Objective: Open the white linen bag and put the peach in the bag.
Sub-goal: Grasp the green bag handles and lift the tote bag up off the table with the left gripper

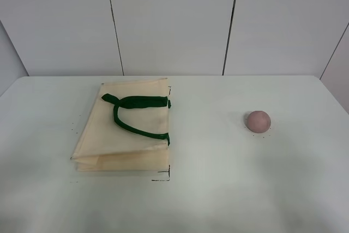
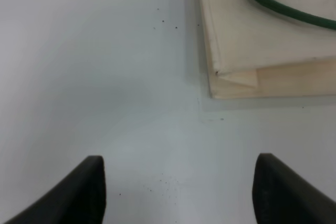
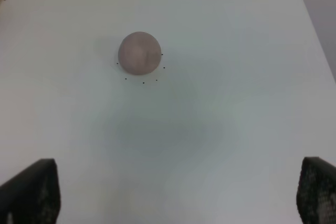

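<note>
From the high exterior camera, the white linen bag lies flat and folded on the left half of the pale table, its mouth closed. Its dark green handles are draped across the top face in a loop. Small black corner marks are drawn on the table just beside the bag's near right corner. The peach sits alone on the right half of the table, well apart from the bag, with bare surface between them. Behind the table stands a white panelled wall, and neither arm shows in this view. In the left wrist view, the left gripper hangs over bare table with its two dark fingers spread wide and nothing between them. One folded corner of the bag lies ahead of it and off to one side, untouched, with a length of green handle curving over the cloth. In the right wrist view, the right gripper is likewise spread wide and empty, its fingers showing only at the picture's lower corners. The peach rests on the table ahead of it, clear of both fingers, and a few tiny dark dots ring part of its base.
</note>
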`<control>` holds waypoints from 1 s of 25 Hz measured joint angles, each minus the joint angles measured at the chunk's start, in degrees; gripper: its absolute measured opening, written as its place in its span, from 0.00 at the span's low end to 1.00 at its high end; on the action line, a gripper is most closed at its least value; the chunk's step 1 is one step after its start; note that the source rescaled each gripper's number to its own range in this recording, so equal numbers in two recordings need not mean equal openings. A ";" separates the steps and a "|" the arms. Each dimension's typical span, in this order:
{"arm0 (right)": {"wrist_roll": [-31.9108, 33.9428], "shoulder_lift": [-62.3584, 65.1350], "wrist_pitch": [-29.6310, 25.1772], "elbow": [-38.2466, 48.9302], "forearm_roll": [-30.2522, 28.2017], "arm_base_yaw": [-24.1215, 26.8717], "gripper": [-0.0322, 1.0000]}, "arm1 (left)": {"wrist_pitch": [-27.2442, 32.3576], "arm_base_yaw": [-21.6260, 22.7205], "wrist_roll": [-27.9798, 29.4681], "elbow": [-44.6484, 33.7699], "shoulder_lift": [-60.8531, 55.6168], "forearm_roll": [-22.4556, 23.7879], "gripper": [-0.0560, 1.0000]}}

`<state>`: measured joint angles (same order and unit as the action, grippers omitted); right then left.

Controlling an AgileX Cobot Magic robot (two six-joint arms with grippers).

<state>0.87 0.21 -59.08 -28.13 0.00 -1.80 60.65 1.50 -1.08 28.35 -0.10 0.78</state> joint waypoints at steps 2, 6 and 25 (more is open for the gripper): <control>0.00 0.00 0.00 0.00 0.00 0.00 1.00 | 0.00 0.00 0.00 0.00 0.00 0.00 0.92; 0.00 0.00 0.00 0.00 0.00 0.00 1.00 | 0.00 0.00 0.00 0.00 0.00 0.00 0.92; 0.00 0.00 0.00 0.00 0.00 0.00 1.00 | -0.91 0.00 0.00 18.93 39.04 0.20 0.98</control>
<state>0.87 0.21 -59.08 -28.13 0.00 -1.80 59.73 1.50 -1.08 47.29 38.94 0.98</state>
